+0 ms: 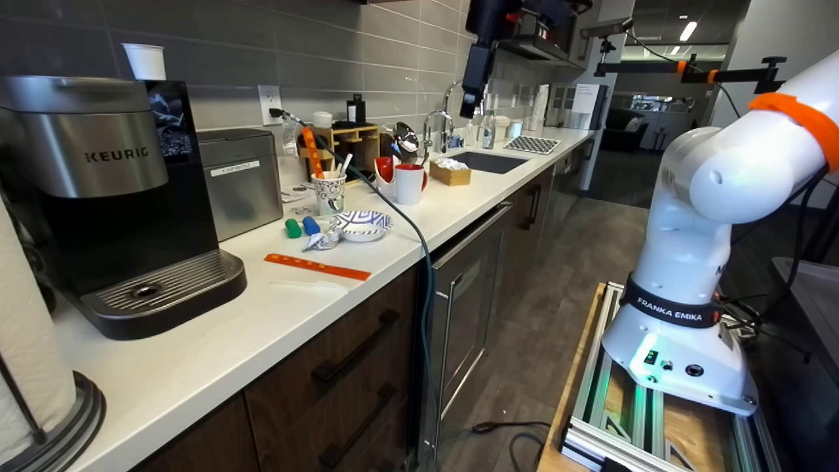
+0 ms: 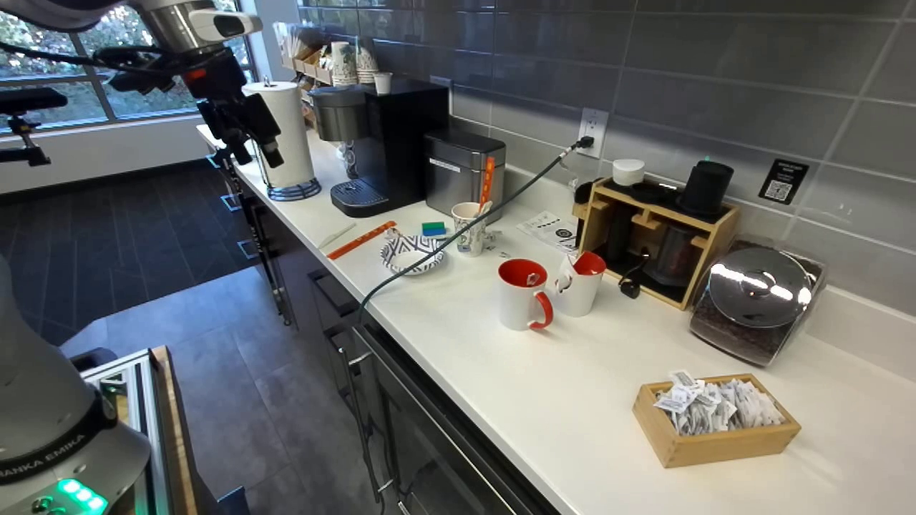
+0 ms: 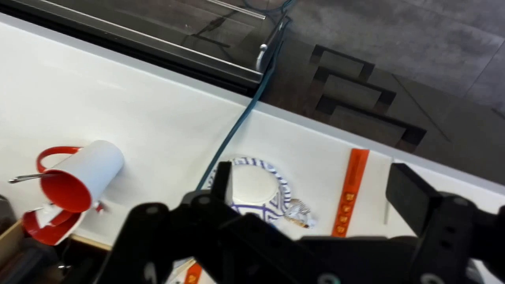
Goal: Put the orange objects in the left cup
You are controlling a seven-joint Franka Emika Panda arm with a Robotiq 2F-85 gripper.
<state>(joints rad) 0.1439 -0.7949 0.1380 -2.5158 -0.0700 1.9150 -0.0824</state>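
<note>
One orange stick (image 3: pixel 349 193) is found flat on the counter (image 3: pixel 169 130), well below the claw (image 3: pixel 311 181), framed between its widely parted fingers (image 3: pixel 412 197) in the wrist view. A second orange stick (image 1: pixel 312 152) is seen leaning in a patterned paper cup (image 1: pixel 330 196), also well below the claw.

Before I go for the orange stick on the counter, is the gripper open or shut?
Open: in the wrist view the gripper has its fingers wide apart, with the orange stick and crumpled wrapper seen between them.
</note>
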